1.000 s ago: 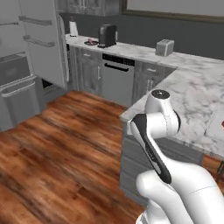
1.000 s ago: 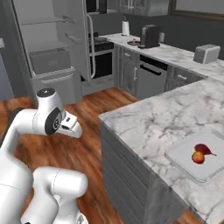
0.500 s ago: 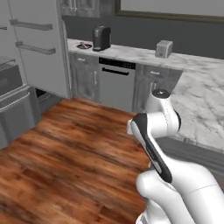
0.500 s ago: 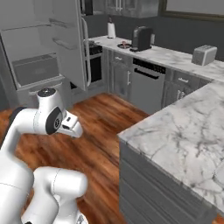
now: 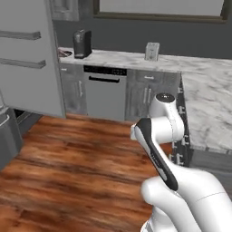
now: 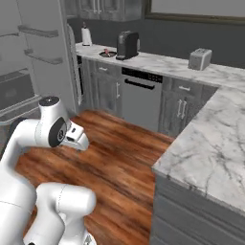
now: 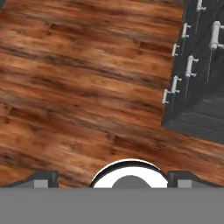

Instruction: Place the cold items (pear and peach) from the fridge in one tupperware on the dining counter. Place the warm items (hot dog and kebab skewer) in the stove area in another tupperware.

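Note:
My gripper (image 7: 113,180) is open, its two dark fingertips (image 7: 43,179) wide apart with nothing between them, pointing down at bare wood floor. The arm is folded close over the base, with the hand (image 6: 76,139) low beside the elbow. The open fridge (image 6: 28,76) stands at the left, its door (image 5: 27,59) swung out. The marble dining counter (image 6: 210,143) runs along the right. A small dark plate (image 6: 107,54) with something reddish lies on the back counter; it is too small to tell what. The pear, peach and tupperware are out of view.
Along the back counter (image 5: 122,59) stand a black coffee machine (image 6: 127,44), a toaster (image 6: 199,59) and a paper towel roll (image 6: 86,35). A dishwasher (image 5: 105,93) and grey cabinets (image 7: 197,65) sit beneath it. Wood floor (image 5: 77,163) spreads ahead and to the left.
The whole picture has swung in both base views, so the base has turned; a white tupperware with two fruits on the marble counter has slid out of frame. The arm's pose looks unchanged.

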